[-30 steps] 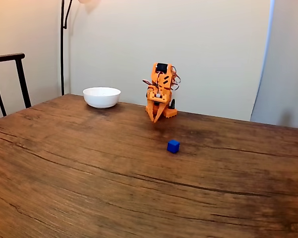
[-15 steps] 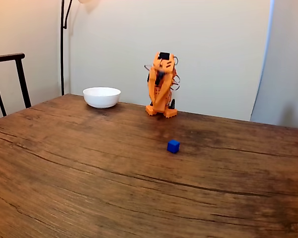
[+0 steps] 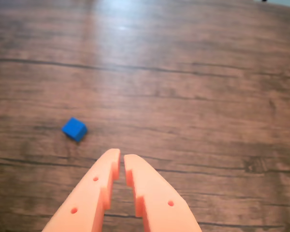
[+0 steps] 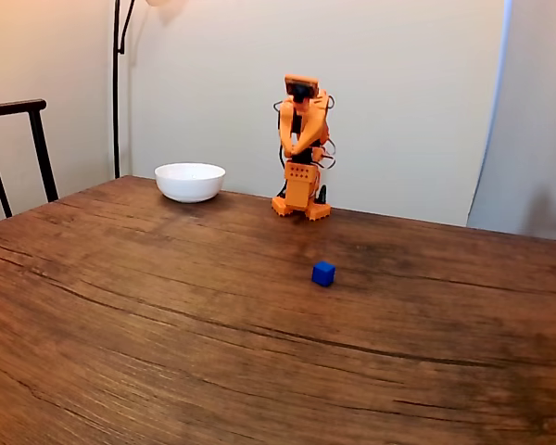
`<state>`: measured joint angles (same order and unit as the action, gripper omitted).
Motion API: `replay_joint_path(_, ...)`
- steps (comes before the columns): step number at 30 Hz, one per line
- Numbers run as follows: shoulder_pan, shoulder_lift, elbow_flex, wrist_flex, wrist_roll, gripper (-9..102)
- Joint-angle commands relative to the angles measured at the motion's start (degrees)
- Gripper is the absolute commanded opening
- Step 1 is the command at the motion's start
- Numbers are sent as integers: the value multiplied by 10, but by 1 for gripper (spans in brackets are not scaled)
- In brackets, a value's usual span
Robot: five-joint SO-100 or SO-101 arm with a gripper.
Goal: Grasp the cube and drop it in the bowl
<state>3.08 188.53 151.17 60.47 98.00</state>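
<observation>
Unfolding upward since a second ago, the arm carries its gripper (image 3: 122, 162) nearly pressed together, empty; reaching is underway, next spreading over the cube (image 3: 75, 129).

The fixed view looks level across the brown wooden table (image 4: 167, 324) toward the far wall. The wrist view looks out over the table at a slant, from close above it; both share its grain.

Wide open wood all round the cube (image 4: 323, 273) at centre frame in the fixed view, nothing beside it. The bowl (image 4: 190, 181) sits well apart, upper left. In the wrist view, bare table (image 3: 193, 96) lies ahead of the gripper (image 3: 122, 159).
</observation>
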Motion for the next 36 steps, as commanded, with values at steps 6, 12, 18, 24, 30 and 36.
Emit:
replay_joint_path(6,-6,-220,-176,-11,40,0)
replay_joint_path(12,-6,-457,-332,-12,75,0)
replay_joint_path(18,-36,-600,-414,-13,67,0)
replay_joint_path(24,-64,-685,-446,-14,35,0)
replay_joint_path(30,-94,-743,-457,-14,52,0)
replay_joint_path(36,-141,-838,-466,-14,132,0)
